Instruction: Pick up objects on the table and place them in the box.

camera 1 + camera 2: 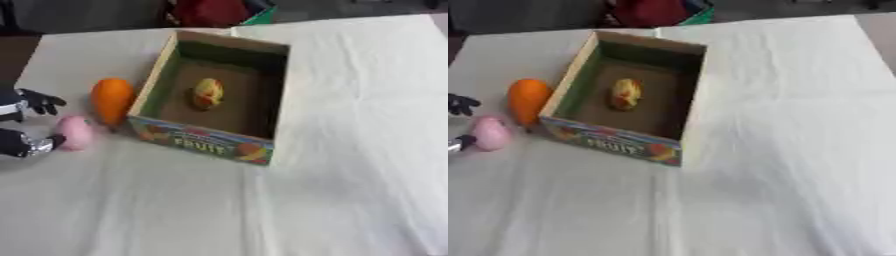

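An open cardboard fruit box [203, 140] stands in the middle of the white-covered table, with a yellow and red fruit [207, 93] lying on its floor. An orange fruit [112, 100] rests against the box's left wall. Just left of it lies a pink object [74, 132]. My left hand [26, 122] comes in from the left edge with its fingers spread on either side of the pink object; its thumb tip touches the pink object's lower left, and the upper fingers stand apart from it. My right hand shows in neither view.
A white cloth [350, 150] covers the table, with wide bare stretches to the right of and in front of the box. A red and green thing [219, 12] sits beyond the table's far edge.
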